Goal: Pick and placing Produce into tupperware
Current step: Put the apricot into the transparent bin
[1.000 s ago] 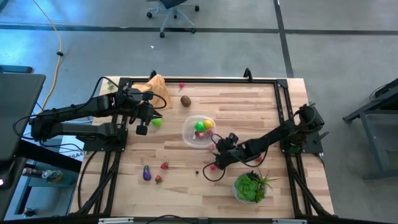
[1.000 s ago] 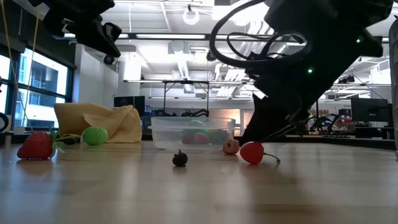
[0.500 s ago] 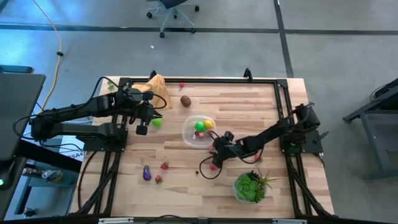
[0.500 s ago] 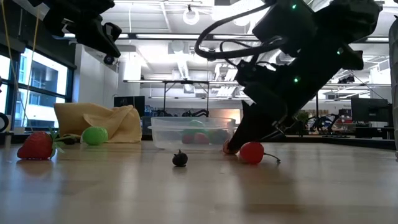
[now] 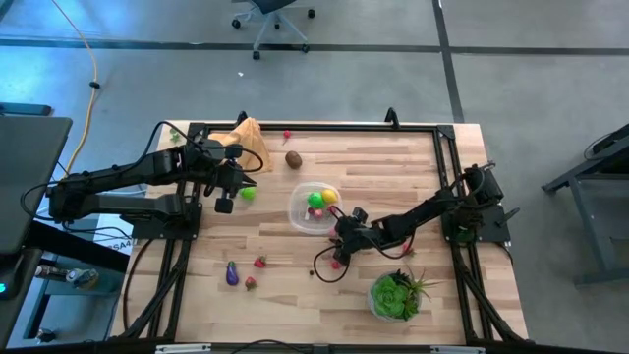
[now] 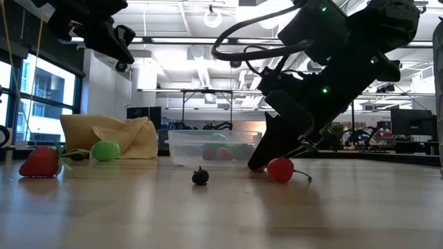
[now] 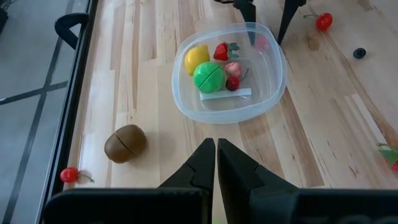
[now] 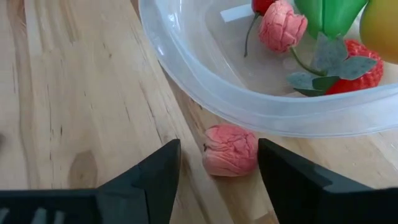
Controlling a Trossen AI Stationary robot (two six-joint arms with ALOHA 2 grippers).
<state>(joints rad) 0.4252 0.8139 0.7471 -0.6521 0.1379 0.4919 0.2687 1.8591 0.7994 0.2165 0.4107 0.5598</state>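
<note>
Right wrist view shows the right gripper [image 8: 219, 163] low over the wooden table [image 8: 68, 93], with its two dark fingers [image 8: 149, 177] standing apart, one on each side of a small pink berry [image 8: 231, 150]. The fingers do not touch the berry, so nothing is held. The berry lies on the wood just beside the outer wall of the clear tupperware [image 8: 205, 81].

In the high view, the tupperware [image 5: 300, 209] sits near the middle of the table, and the right gripper [image 5: 339, 244] is at about 4 o'clock from it, very close to its rim. Inside the container lie a green lime [image 5: 315, 200], a yellow lemon [image 5: 329, 197] and some small red pieces. More produce is spread around: a brown kiwi [image 5: 293, 159] at 11 o'clock from the container, a purple eggplant [image 5: 232, 274] and a strawberry [image 5: 260, 262] at about 7 o'clock, and a green lime [image 5: 249, 194] at 9 o'clock.

The left gripper [image 7: 216, 155] hangs above the table at 9 o'clock from the container, well apart from it. Its fingers are pressed together and hold nothing.
</note>
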